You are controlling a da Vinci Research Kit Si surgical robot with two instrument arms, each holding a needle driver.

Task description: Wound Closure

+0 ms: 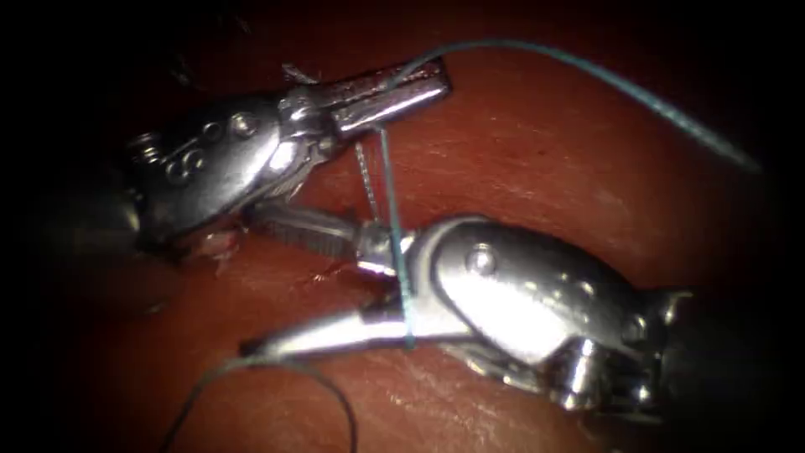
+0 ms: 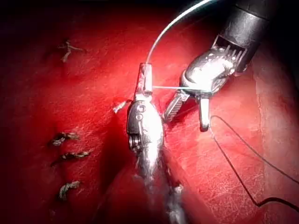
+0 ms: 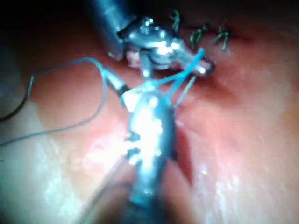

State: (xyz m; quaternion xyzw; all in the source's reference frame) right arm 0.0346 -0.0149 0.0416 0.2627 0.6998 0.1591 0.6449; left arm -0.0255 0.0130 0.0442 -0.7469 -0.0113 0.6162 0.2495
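Reaching in from the upper left of the endoscope frame, the left arm's silver needle driver (image 1: 394, 92) was seen with its jaws pressed together on the thin blue-green suture thread (image 1: 587, 71), which arched away to the upper right. A taut strand was run downward from those jaws across the right arm's silver needle driver (image 1: 277, 281), whose jaws were spread wide at lower centre, the strand crossing both of them near the hinge; nothing was pinched. A loose thread loop (image 1: 277, 365) was laid on the glistening red pork tissue (image 1: 545, 159) at lower left. Tied suture knots (image 2: 65, 154) were seen beside the cut. The curved needle was seen at the edge of both wrist views.
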